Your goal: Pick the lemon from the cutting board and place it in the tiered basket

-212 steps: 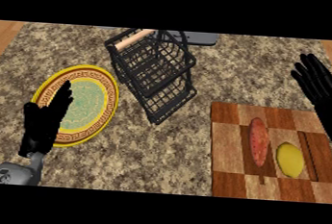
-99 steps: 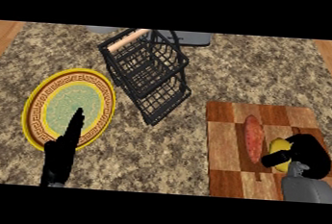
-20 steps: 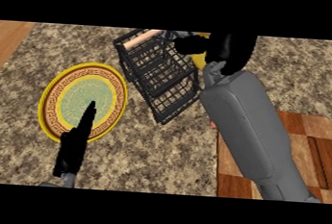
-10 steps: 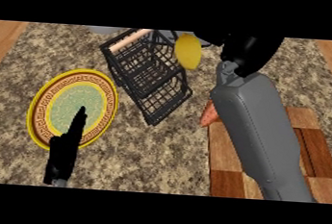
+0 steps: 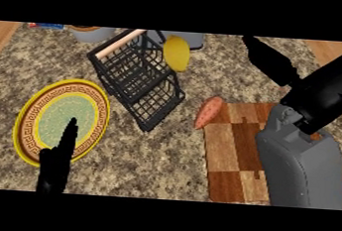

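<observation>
The yellow lemon [image 5: 176, 52] sits at the upper right rim of the black wire tiered basket [image 5: 136, 80], with no hand touching it; whether it rests fully inside I cannot tell. My right hand [image 5: 323, 92] is open at the upper right, its straight fingers [image 5: 269, 61] well clear of the lemon to its right. Its grey forearm covers much of the wooden cutting board [image 5: 232, 156]. My left hand [image 5: 58, 155] is open at the lower left, fingers pointing up over the plate's near edge.
A reddish-orange long vegetable [image 5: 208, 112] lies on the board's far left corner. A yellow plate [image 5: 35, 114] with a green centre lies left of the basket. A grey pot with a brown rim [image 5: 89, 32] and a grey item [image 5: 195, 38] stand at the counter's back.
My right hand has let go of the lemon and pulled away to the right with straightened fingers. The lemon stays at the basket's rim. The left hand has barely moved.
</observation>
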`<action>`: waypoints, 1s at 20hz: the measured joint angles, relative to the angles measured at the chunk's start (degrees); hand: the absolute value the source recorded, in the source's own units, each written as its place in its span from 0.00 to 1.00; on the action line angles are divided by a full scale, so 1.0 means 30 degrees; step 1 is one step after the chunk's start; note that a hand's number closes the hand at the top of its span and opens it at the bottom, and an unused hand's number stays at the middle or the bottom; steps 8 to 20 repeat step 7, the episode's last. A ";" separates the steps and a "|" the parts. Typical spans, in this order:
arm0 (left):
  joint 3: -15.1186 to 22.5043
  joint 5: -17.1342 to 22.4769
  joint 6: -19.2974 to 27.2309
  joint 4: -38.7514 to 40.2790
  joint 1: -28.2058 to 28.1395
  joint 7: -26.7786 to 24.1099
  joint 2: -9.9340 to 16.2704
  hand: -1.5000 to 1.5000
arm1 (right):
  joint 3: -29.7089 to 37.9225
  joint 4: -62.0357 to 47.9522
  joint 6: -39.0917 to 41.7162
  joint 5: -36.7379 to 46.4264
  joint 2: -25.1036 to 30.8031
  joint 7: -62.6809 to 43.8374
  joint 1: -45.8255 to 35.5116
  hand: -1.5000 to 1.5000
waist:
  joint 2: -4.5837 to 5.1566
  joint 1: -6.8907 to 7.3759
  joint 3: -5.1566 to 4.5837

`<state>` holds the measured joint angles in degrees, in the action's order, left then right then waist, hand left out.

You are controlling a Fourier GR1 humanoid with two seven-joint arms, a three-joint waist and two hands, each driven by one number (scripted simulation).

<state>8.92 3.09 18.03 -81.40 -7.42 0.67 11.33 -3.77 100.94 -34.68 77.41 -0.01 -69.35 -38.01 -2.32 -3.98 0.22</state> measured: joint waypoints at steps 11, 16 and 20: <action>-0.0368 0.0263 0.0019 -0.0345 -0.0639 -0.0113 0.0125 0.50 | -0.1528 0.7641 0.1695 -0.0704 0.0000 -0.0059 0.5698 0.00 | -0.0095 -0.0693 0.0004; -0.0368 0.0263 0.0019 -0.0345 -0.0639 -0.0113 0.0125 0.50 | -0.1528 0.7641 0.1695 -0.0704 0.0000 -0.0059 0.5698 0.00 | -0.0095 -0.0693 0.0004; -0.0368 0.0263 0.0019 -0.0345 -0.0639 -0.0113 0.0125 0.50 | -0.1528 0.7641 0.1695 -0.0704 0.0000 -0.0059 0.5698 0.00 | -0.0095 -0.0693 0.0004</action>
